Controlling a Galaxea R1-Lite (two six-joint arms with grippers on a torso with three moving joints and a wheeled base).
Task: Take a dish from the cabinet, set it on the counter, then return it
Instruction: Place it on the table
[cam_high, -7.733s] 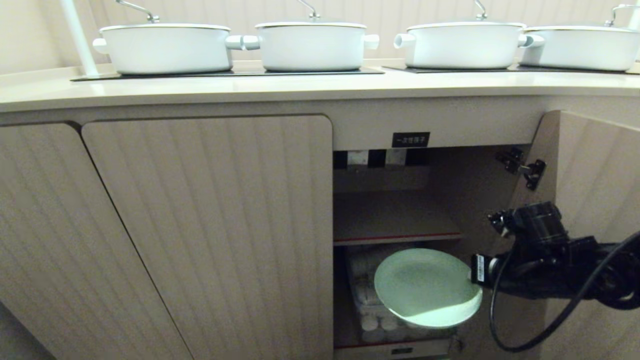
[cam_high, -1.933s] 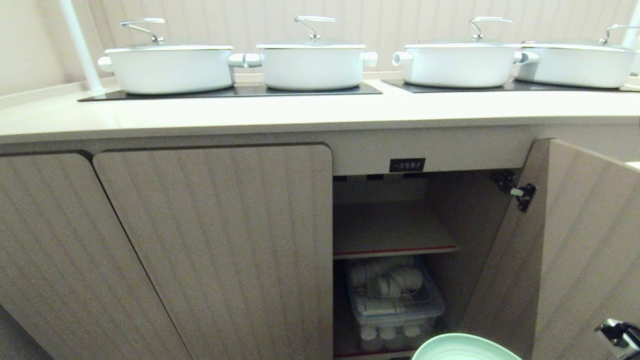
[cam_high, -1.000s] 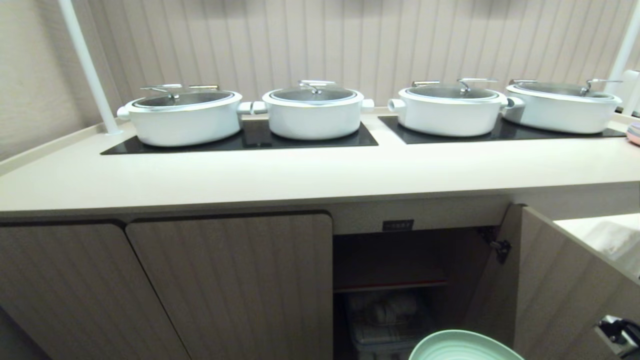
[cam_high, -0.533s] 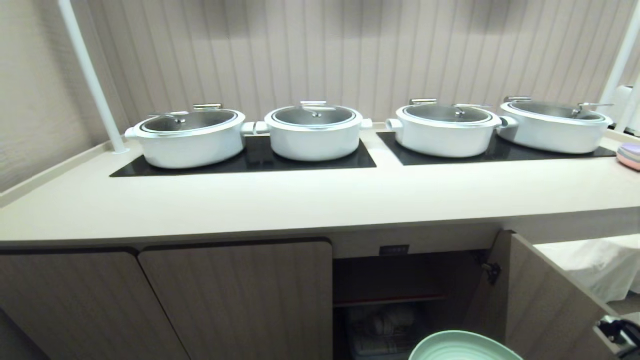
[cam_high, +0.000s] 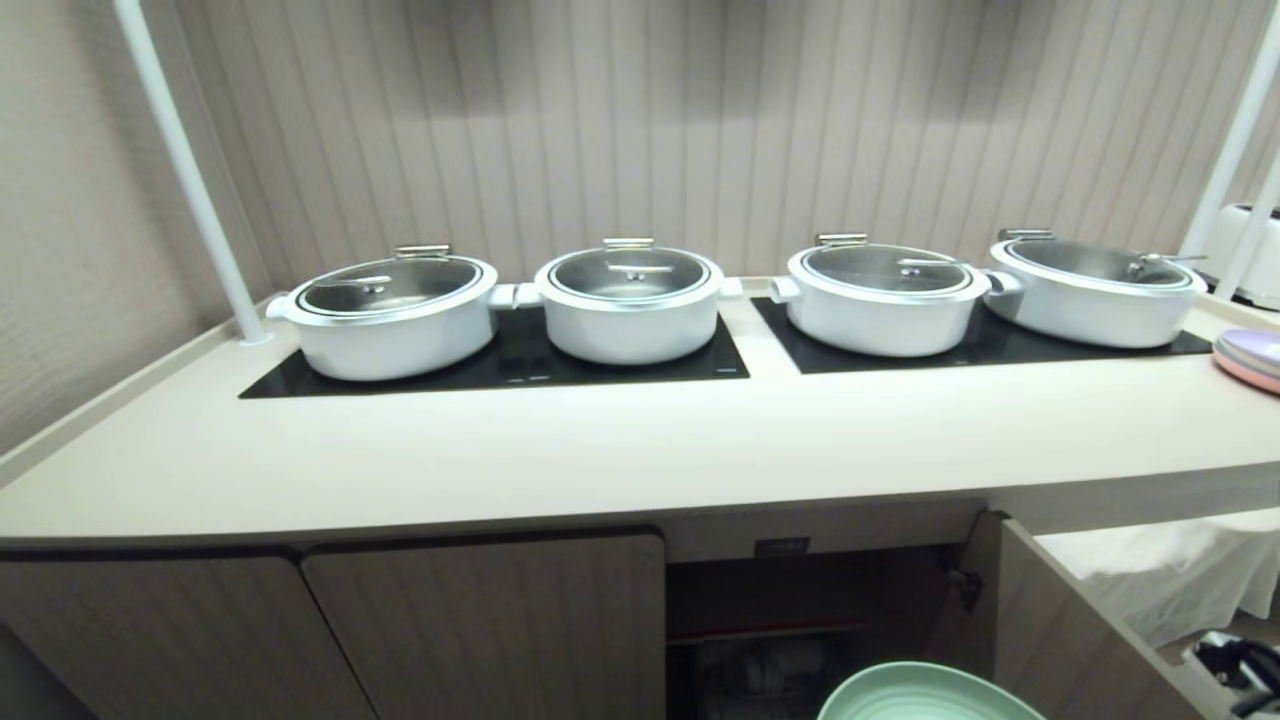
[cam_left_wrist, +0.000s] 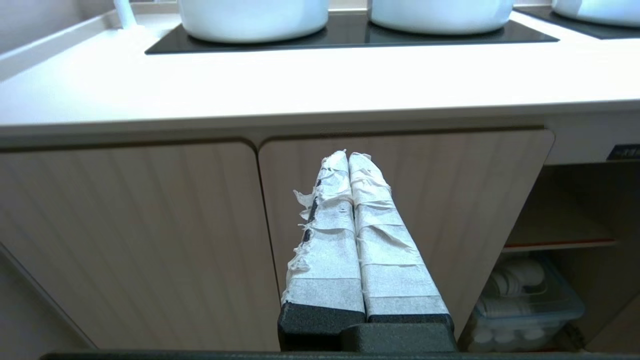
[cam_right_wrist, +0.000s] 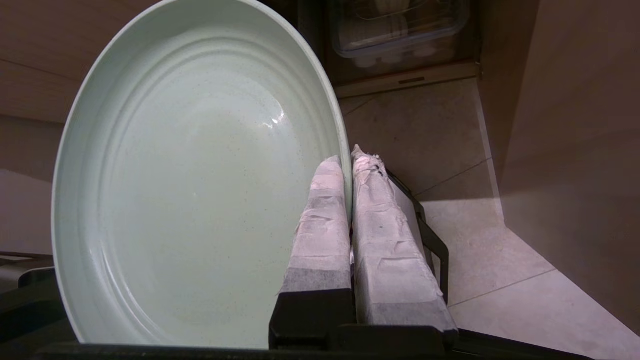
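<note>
The dish (cam_right_wrist: 190, 175), a pale mint-green plate, hangs in the air in front of the open cabinet (cam_high: 800, 600). Only its far rim shows at the bottom of the head view (cam_high: 925, 700). My right gripper (cam_right_wrist: 347, 157) is shut on the dish's rim, one taped finger inside and one outside. The cabinet door (cam_high: 1060, 620) stands swung out to the right, under the small black label (cam_high: 781, 547). The counter (cam_high: 600, 450) lies above and beyond the dish. My left gripper (cam_left_wrist: 348, 155) is shut and empty, held before the closed cupboard doors (cam_left_wrist: 400, 200).
Several white lidded pots (cam_high: 628, 300) stand on black hob panels (cam_high: 500, 365) at the counter's rear. Pink and purple stacked plates (cam_high: 1250, 358) sit at its right end. A white pole (cam_high: 190, 170) rises at the left. A clear box (cam_left_wrist: 525, 295) fills the cabinet's bottom.
The whole head view has shifted: the camera has risen, so counter and pots now sit lower and are seen from above. The dish stays at the bottom edge in the right gripper.
</note>
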